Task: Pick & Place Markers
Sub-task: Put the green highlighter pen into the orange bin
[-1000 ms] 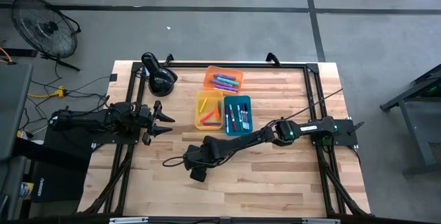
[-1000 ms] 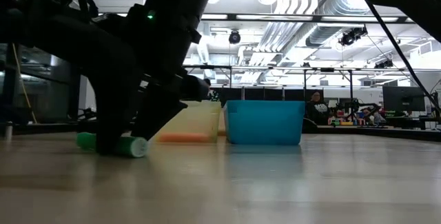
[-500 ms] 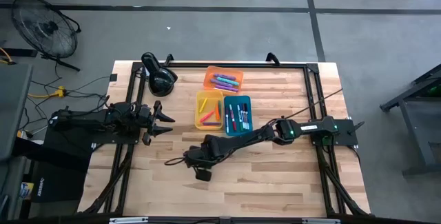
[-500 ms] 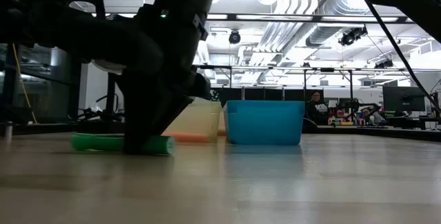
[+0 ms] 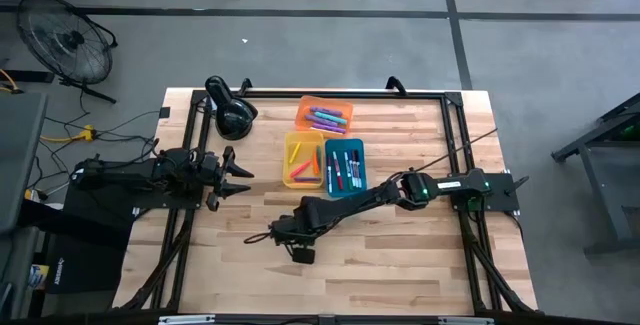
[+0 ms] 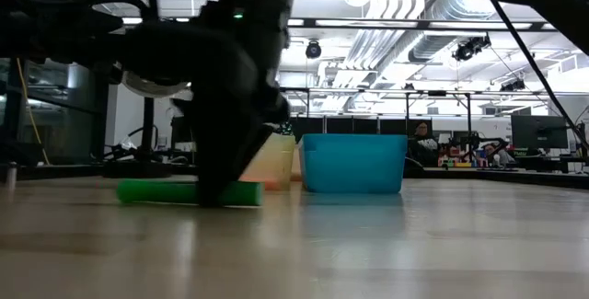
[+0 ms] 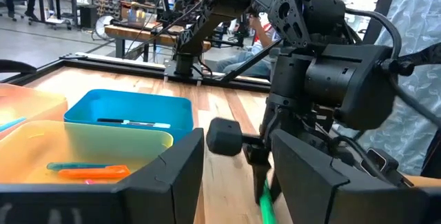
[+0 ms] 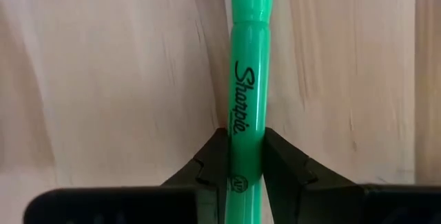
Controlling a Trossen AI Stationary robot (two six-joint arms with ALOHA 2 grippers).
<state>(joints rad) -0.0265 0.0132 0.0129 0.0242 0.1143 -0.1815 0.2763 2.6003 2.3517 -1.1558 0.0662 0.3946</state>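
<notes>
One slim green capped plastic marker (image 8: 245, 79) lies flat on our wooden worktop (image 5: 400, 255), near the front and well apart from the yellow translucent plastic tray (image 5: 302, 160) and the blue translucent plastic tray (image 5: 345, 165). We judge it light, stiff and smooth-barrelled, so it could roll or slip; mid-barrel is the sensible place to take it. Our right pincer (image 8: 244, 156) is narrowed around that barrel, both fingers (image 8: 213, 156) touching the marker, which seems to rest on the wood in the low view. Our left pincer (image 5: 238, 174) waits at the worktop's left side, its fingers spread and holding nothing.
</notes>
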